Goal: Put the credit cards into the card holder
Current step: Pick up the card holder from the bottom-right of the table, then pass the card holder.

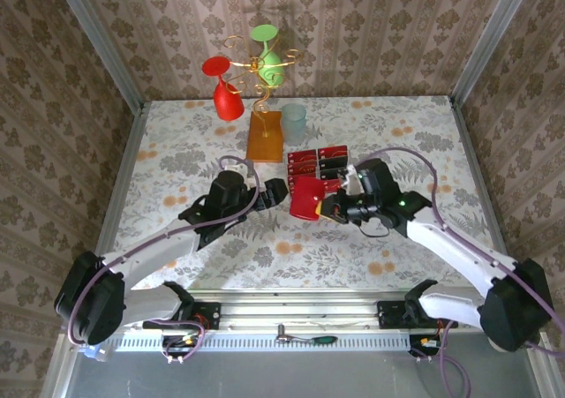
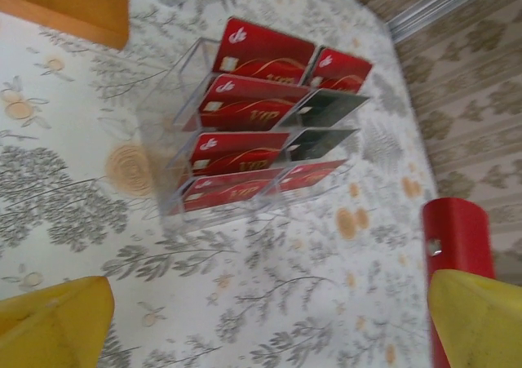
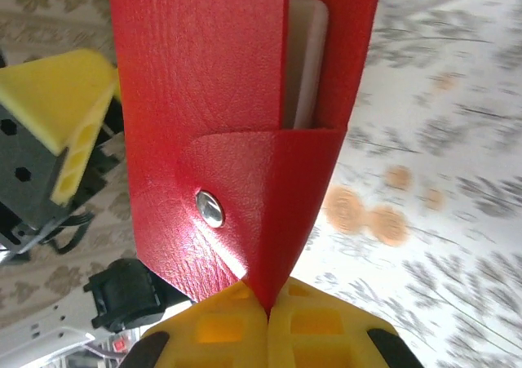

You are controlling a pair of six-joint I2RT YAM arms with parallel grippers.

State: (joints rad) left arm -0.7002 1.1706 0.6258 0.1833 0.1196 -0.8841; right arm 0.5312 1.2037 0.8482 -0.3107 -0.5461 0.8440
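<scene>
Left gripper (image 1: 275, 190): fingers (image 2: 50, 325) spread wide with nothing between them, well above the floral table (image 1: 177, 142), just left of the card holder.
Credit cards (image 2: 254, 111): red and dark, standing in rows in a clear tray (image 2: 163, 107) beyond both grippers, near the orange stand base (image 1: 264, 135).
Card holder (image 1: 305, 198): red with a snap stud, held upright between the two grippers, pale inner pocket showing.
Right gripper (image 3: 269, 323): yellow pads pinched tight on the card holder's folded edge.
</scene>
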